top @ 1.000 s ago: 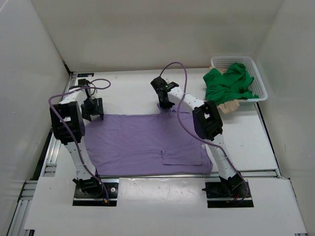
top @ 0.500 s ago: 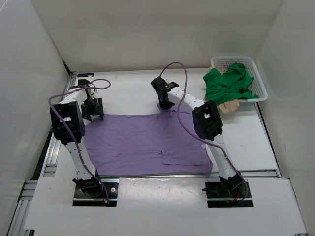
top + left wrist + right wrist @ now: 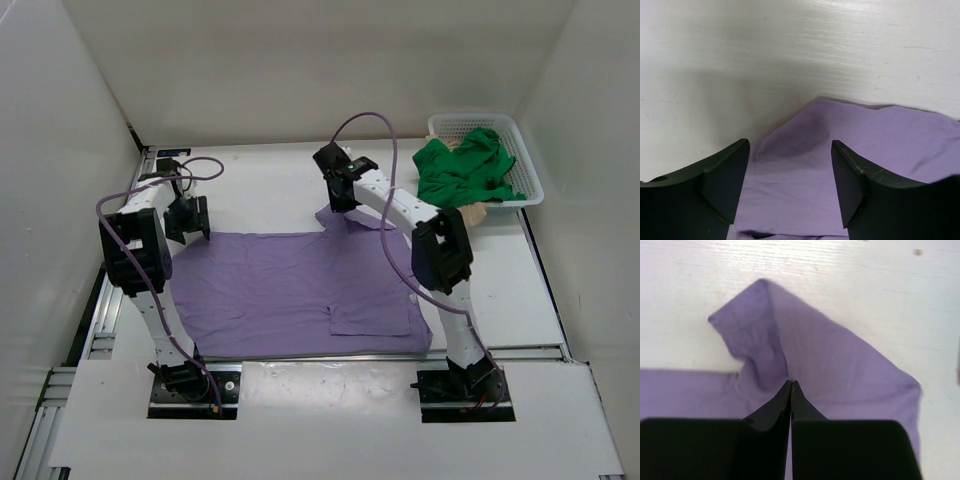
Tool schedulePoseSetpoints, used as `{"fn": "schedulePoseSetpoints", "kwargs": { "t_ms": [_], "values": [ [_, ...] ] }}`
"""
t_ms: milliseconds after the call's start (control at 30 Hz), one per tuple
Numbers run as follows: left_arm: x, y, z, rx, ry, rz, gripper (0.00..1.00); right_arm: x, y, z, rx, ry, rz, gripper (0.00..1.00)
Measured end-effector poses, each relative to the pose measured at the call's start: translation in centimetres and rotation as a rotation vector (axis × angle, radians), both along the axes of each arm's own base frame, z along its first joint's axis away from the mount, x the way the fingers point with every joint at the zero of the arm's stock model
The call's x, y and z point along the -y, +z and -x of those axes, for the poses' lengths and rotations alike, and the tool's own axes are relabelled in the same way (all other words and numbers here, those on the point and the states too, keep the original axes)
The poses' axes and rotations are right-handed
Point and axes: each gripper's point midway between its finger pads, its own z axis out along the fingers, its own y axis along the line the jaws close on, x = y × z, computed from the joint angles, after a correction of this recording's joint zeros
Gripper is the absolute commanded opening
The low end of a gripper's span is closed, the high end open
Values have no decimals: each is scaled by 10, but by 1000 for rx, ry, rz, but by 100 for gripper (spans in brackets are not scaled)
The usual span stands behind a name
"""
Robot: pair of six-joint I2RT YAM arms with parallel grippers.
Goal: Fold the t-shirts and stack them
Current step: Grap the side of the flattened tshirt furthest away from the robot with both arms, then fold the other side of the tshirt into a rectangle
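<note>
Pose, left arm: reached to the shirt's (image 3: 280, 290) far-left corner, with the left gripper (image 3: 187, 222) pointing down over the cloth edge. Its fingers stood apart with nothing between them; the purple corner showed through the gap.
Pose, right arm: stretched forward over the shirt's far edge, with the right gripper (image 3: 343, 205) pointing down, fingers pressed together on a pinched ridge of sleeve.
Change: a second earlier the right gripper sat slightly left and nearer. It had since shifted right and away, and the sleeve had drawn up into a peak under it. The left arm had barely moved.
Shirt: spread flat on the table (image 3: 260, 180) between the arms, near hem close to the bases, with a flap folded in near its near-right corner.
Edges: the far-left corner lay loose on the table – the far-right sleeve was lifted.
Room: bare table lay beyond the far edge and right of the shirt, up to the basket (image 3: 530, 165) holding a green shirt (image 3: 460, 170). The left wall was close.
</note>
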Motion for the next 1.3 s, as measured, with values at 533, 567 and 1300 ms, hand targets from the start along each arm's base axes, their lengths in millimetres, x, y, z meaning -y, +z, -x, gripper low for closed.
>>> {"fn": "schedulePoseSetpoints", "kwargs": {
  "t_ms": [533,567,1300],
  "values": [
    [3,-15,21,-80,4,16,10,45,40,64,-8,19,-17,0],
    [3,-15,21,-79,3,16,10,51,40,72,-17,18,-9,0],
    [62,32,223,-82,-157,6,71,156,27,230,-44,-161,-81,0]
  ]
}}
